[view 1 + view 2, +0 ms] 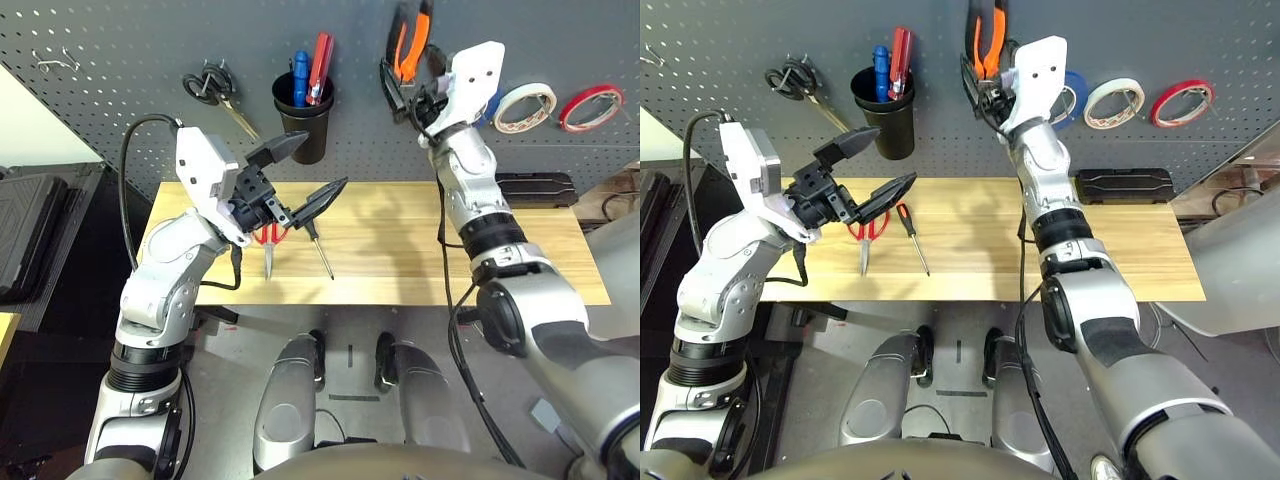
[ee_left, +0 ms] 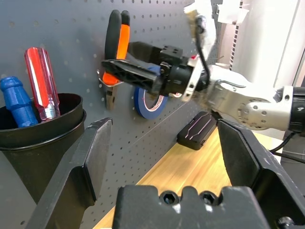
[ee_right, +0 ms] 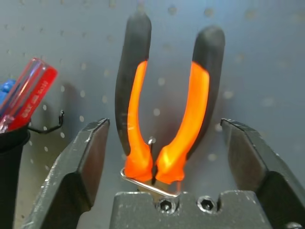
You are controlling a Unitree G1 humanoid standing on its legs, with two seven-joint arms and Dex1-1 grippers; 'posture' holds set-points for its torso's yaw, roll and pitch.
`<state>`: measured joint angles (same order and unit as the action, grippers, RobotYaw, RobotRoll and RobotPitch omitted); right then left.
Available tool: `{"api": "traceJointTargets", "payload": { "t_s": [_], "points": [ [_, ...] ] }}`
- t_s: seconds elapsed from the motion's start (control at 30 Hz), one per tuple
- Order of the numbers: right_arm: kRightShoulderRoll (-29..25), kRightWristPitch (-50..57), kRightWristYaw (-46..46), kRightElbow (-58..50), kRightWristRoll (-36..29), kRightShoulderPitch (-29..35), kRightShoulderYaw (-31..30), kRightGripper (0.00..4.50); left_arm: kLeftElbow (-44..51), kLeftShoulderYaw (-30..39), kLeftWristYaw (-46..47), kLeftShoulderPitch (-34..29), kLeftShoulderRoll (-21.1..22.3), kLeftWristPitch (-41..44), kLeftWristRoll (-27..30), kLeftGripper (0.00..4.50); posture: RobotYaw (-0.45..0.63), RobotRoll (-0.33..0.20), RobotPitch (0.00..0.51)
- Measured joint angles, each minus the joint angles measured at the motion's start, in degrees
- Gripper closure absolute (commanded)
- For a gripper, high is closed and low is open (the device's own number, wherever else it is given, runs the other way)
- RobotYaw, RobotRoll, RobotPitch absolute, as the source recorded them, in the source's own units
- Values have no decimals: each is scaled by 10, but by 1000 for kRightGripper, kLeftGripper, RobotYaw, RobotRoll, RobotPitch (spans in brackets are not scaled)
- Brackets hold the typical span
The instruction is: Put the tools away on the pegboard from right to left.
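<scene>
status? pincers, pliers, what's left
Both pincers open: right pincer off the pliers, now hanging on pegboard hook. Left pincer empty. Screwdriver, red scissors on table. Nothing blocking.

You see orange-and-black pliers [image 3: 164, 119] on a dark grey, hole-dotted pegboard [image 1: 120, 60]; the scissors [image 1: 866, 236] have red handles.

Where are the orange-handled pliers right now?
The pliers hang on a hook on the pegboard, handles up, right of the black cup and left of the blue tape roll, between the right gripper's open fingers.
</scene>
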<state>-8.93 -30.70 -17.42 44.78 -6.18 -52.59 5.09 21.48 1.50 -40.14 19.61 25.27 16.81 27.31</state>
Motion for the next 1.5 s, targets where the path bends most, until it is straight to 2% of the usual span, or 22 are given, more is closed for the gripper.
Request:
{"api": "traceJointTargets", "payload": {
  "t_s": [0.17, 0.3, 0.53, 0.73, 0.83, 1.13, 1.27, 1.5],
  "points": [
    [-23, -9, -13, -84, 5, 75, -1, 36, -1, -1, 0, -1, 0, 0, -4, 0, 175, 0, 186],
    [-58, 25, -55, -189, -4, 148, -10, 36, -5, -3, 4, -2, 1, -1, -9, 0, 167, 0, 193],
    [-123, 213, -127, -378, -33, 276, -42, 36, -35, -15, 30, -2, 1, 4, -47, 0, 153, 0, 203],
    [-186, 332, -187, -425, -33, 357, -65, 36, -71, -34, 70, -8, 0, 33, -98, 0, 148, 0, 214],
    [-213, 365, -219, -429, -33, 395, -69, 36, -89, -40, 110, -8, -20, 64, -121, 0, 147, 0, 216],
    [-233, 386, -256, -428, -25, 433, -75, 36, -138, -63, 248, -10, -88, 185, -202, 0, 137, 0, 221],
    [-232, 398, -256, -426, -17, 439, -88, 36, -167, -76, 285, -6, -123, 247, -218, 0, 134, 0, 223],
    [-220, 408, -255, -424, -13, 445, -99, 36, -264, -71, 352, 47, -191, 293, -241, 0, 129, 0, 227]
  ]
}}
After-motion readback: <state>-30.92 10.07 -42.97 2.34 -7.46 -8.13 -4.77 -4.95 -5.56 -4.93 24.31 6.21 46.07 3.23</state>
